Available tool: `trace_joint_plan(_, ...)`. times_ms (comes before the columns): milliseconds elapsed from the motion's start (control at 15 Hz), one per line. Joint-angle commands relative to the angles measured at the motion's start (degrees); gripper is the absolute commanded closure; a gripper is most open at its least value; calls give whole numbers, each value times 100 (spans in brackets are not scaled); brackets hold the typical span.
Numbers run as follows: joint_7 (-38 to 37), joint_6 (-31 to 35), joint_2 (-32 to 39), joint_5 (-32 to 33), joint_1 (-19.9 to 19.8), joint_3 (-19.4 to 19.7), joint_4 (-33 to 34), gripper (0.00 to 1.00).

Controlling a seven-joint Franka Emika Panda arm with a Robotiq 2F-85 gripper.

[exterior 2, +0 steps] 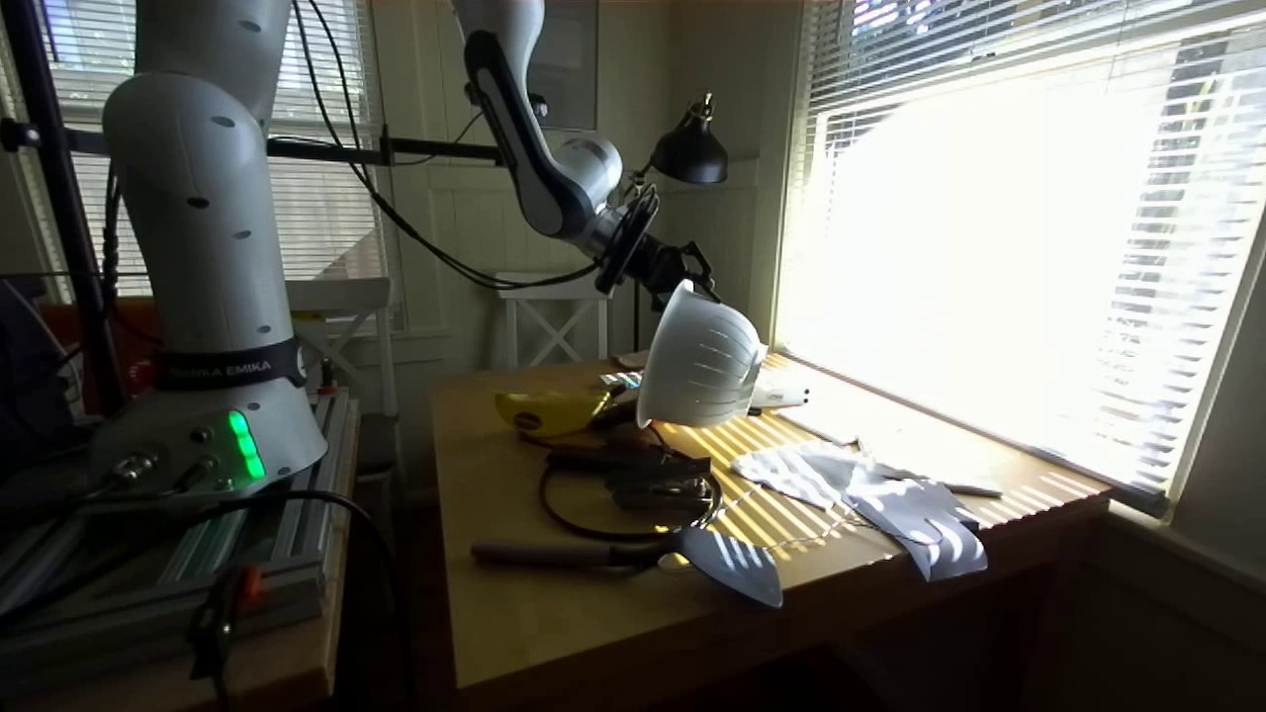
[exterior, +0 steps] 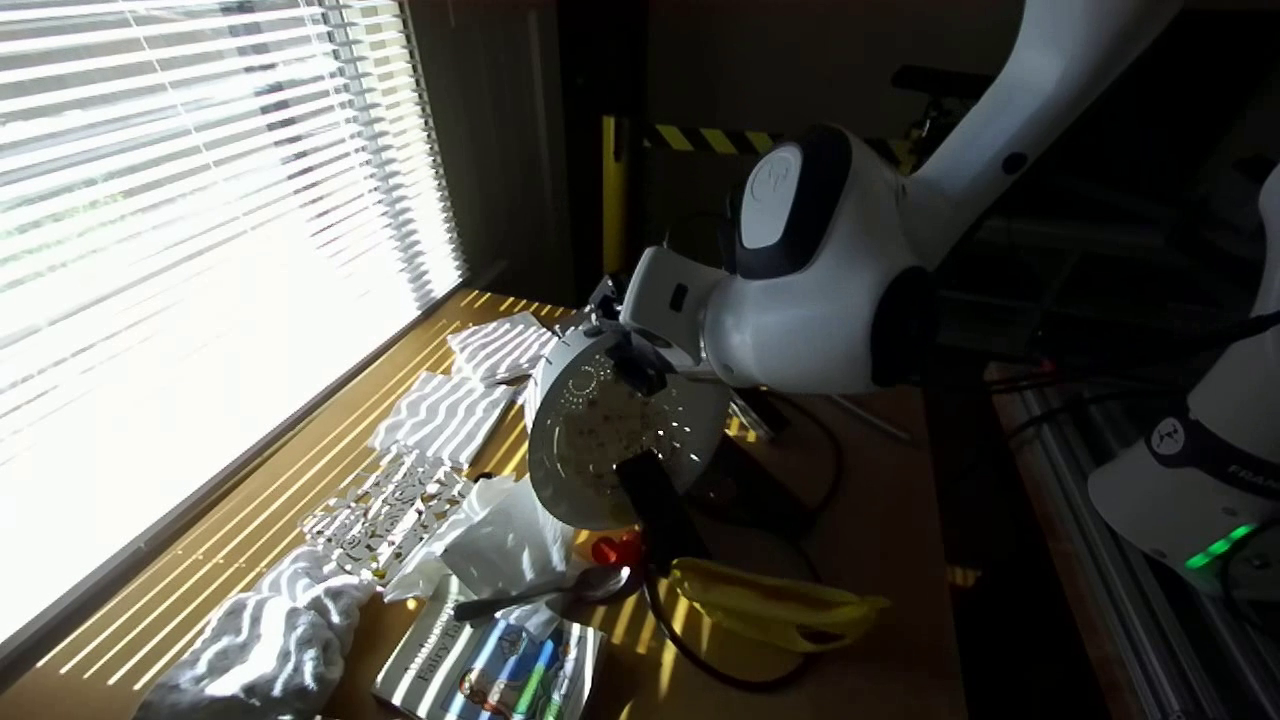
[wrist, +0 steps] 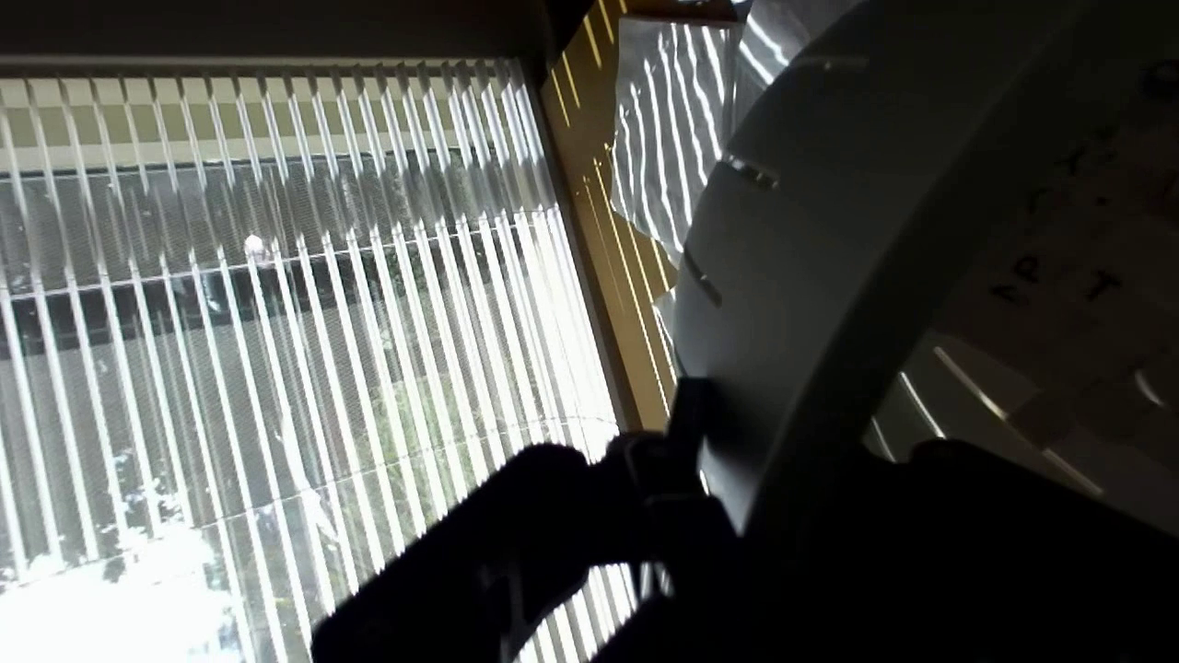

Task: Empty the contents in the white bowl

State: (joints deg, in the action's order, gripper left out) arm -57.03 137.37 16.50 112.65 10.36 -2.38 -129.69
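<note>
One white bowl (wrist: 792,276) fills the wrist view from 2 to 4 o'clock, and I have it by its edge in my gripper (wrist: 792,451). The jaws, black outlines at 6 o'clock, pinch the bowl's wall between them, a finger on the outside and a finger on the inside. Past the rim, near 3 o'clock, I make out the contents (wrist: 1096,290), dim pieces with dark letters on them. Bright blinds (wrist: 276,322) cover the 9 o'clock side, and a pale cloth (wrist: 668,129) striped with sunlight lies toward 1.

In an exterior view I look into the bowl, tipped on its side, the contents inside it too blurred to count. With the bowl as the middle of the dial, a banana-shaped yellow thing (exterior: 775,605) lies at 5 o'clock, a red object (exterior: 620,548) at 6, a spoon (exterior: 600,583) a little farther along 6, a book (exterior: 500,660) at 7 and a silver sheet (exterior: 395,500) at 8.

In an exterior view my arm (exterior 2: 524,158) reaches in from 11 o'clock; the bowl is held over the table (exterior 2: 534,633), mouth toward 9, base toward 3, its inside hidden from me. From the bowl, a spatula (exterior 2: 727,564) lies at 6 o'clock near the table's edge, a black lamp (exterior 2: 692,156) shows at 12, and the banana-shaped yellow thing is at 8.
</note>
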Motion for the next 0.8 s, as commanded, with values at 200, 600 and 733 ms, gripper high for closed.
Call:
trace_joint_plan(200,-980,-1223,-283,1119,-127,-485,-315,97)
trace_joint_plan(600,-1232,-2196,-49,1863,-130,-617,-511,97)
trace_joint_plan(733,-1279,-2390,-5,2019,-145,-635,-586,97)
